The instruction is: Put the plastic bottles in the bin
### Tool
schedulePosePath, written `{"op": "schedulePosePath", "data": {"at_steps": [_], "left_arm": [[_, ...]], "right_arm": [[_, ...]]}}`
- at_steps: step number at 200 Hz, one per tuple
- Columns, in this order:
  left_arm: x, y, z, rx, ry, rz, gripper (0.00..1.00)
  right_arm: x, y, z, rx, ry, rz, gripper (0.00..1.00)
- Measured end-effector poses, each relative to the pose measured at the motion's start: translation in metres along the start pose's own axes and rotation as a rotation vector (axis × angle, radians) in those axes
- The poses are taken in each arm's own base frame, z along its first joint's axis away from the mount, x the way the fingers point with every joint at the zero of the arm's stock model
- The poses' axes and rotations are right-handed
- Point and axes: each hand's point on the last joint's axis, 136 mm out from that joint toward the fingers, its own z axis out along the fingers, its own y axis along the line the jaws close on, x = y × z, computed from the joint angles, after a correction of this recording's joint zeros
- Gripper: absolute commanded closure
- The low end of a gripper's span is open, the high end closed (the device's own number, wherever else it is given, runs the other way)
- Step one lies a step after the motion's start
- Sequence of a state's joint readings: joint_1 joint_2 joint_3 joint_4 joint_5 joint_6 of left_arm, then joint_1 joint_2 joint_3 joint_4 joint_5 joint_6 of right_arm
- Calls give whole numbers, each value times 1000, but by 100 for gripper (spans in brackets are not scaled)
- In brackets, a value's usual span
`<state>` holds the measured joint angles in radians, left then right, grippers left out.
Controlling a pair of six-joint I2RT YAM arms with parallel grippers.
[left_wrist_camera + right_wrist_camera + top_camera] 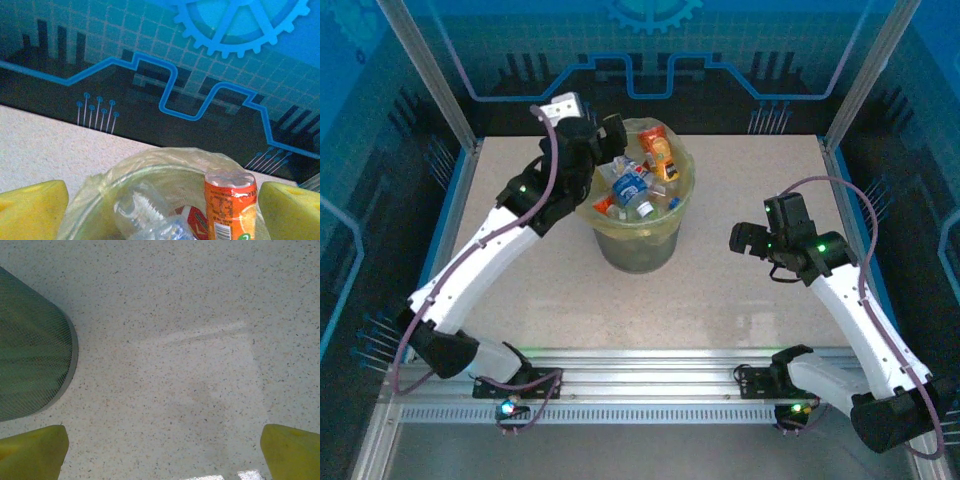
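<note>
The bin [638,240], a round yellow-green bucket with a thin liner, stands mid-table with several plastic bottles [632,185] heaped inside. An orange-labelled bottle [660,155] leans at its far rim. My left gripper [612,130] hovers open over the bin's far-left rim, nothing between its fingers. In the left wrist view the liner rim [150,160] shows below my left gripper [162,210], with an orange bottle [230,205], a clear bottle [135,205] and a red-labelled one [197,220] inside. My right gripper [748,240] is open over bare table right of the bin.
In the right wrist view my right gripper [162,450] faces speckled tabletop [175,365], with the bin's wall [30,355] at the left. Blue printed panels [640,50] and metal posts [430,70] close in the table at the back and sides.
</note>
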<state>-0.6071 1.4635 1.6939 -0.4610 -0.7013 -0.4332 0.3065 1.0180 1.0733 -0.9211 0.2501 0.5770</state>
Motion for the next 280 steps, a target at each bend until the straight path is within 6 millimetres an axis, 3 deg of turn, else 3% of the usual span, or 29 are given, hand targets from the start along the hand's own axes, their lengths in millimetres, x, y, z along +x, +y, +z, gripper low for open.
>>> {"op": "schedulePosePath", "data": {"at_steps": [29,63,93,215,280], "left_arm": [[13,-5,13,-25,64,124,1],[45,2,27,-73,168,251,1],[60,9,31,-108,224,313,1],[69,40,13,-189,248,325,1],[85,50,12,-207,274,324,1]], "right_arm": [[0,0,0,0,0,0,0],[0,0,0,1,0,0,0],[0,0,0,1,0,0,0],[-1,2,1,-7,0,1,0],[-1,2,1,-9,1,1,0]]}}
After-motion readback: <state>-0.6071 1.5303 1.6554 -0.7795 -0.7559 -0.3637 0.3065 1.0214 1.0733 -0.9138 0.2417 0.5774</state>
